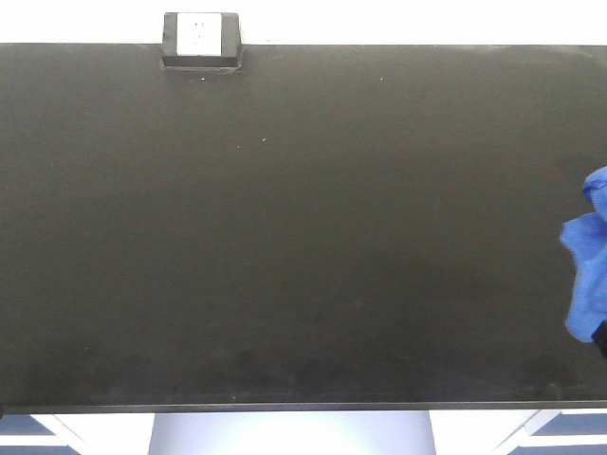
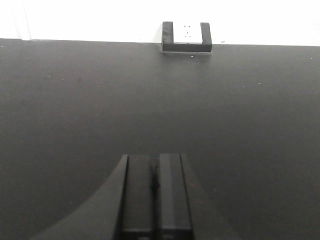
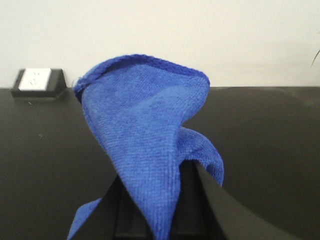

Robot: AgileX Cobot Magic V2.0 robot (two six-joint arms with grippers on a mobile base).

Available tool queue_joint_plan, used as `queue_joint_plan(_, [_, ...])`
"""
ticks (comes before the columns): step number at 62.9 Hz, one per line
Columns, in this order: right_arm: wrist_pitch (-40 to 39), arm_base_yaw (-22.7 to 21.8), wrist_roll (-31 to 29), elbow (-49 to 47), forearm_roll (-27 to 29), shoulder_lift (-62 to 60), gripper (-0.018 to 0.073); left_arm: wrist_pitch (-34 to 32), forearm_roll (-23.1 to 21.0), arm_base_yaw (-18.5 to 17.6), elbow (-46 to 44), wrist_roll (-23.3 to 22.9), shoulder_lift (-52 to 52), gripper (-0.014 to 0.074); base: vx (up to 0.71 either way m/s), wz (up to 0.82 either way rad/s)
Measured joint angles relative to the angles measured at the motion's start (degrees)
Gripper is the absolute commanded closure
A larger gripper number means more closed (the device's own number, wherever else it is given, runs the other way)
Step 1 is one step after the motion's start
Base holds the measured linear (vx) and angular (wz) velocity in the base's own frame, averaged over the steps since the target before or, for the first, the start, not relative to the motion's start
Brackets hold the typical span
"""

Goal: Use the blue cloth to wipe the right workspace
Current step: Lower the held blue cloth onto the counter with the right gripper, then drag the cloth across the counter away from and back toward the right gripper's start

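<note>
A wide matte black table (image 1: pixel 285 237) fills the room in front of me, bare but for some pale specks and faint smears towards its near edge. Nearest on the left, the left pincer (image 2: pixel 155 195) is held nearly level well above the table, its fingers pressed together on nothing. At the far right edge of the front view is the cloth (image 1: pixel 588 256), bunched in the right pincer (image 3: pixel 192 200). The pincer's jaws are buried under the fabric but look clamped on it. Most of the cloth stands up in a peak and flops over the pincer, with a thin tail hanging at the left. I cannot tell whether any of it touches the table.

To wipe well, I reckon the pincer should tip down so a broad fold lies flat on the table, not just the tail. Then it should sweep in overlapping passes from the near edge outward, pressing lightly. It should stop short of the outlet box (image 1: pixel 200 40) at the far edge, under the white wall (image 3: pixel 200 40).
</note>
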Motion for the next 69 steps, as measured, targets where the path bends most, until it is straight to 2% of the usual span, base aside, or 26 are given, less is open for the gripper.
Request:
queue_joint_plan(6, [0.0,0.0,0.1,-0.2,2.2,0.5,0.0564,0.0,0.0,0.0,0.0,0.0,0.0,0.0602,0.0,0.0])
queue_joint_plan(14, [1.6,0.0,-1.5,-2.9,1.8,5.8,0.0564,0.0,0.0,0.0,0.0,0.0,0.0,0.0602,0.0,0.0])
queue_joint_plan(28, [6.6,0.0,-2.6,-12.9,-0.8,29.1,0.0564,0.0,0.0,0.0,0.0,0.0,0.0,0.0602,0.0,0.0])
queue_joint_plan(47, [6.9,0.0,-3.2,-23.6,-1.4,62.8,0.0562,0.0,0.0,0.0,0.0,0.0,0.0,0.0602,0.0,0.0])
queue_joint_plan(62, [6.0,0.3,-5.8,-28.6,-1.3,78.1,0.0562,0.0,0.0,0.0,0.0,0.0,0.0,0.0602,0.0,0.0])
queue_joint_plan(66, [5.3,1.5,-6.3,-29.6,-0.5,79.7,0.0562,0.0,0.0,0.0,0.0,0.0,0.0,0.0602,0.0,0.0])
queue_joint_plan(69, [4.5,4.0,-7.7,-30.1,0.2,80.4,0.0562,0.0,0.0,0.0,0.0,0.0,0.0,0.0602,0.0,0.0])
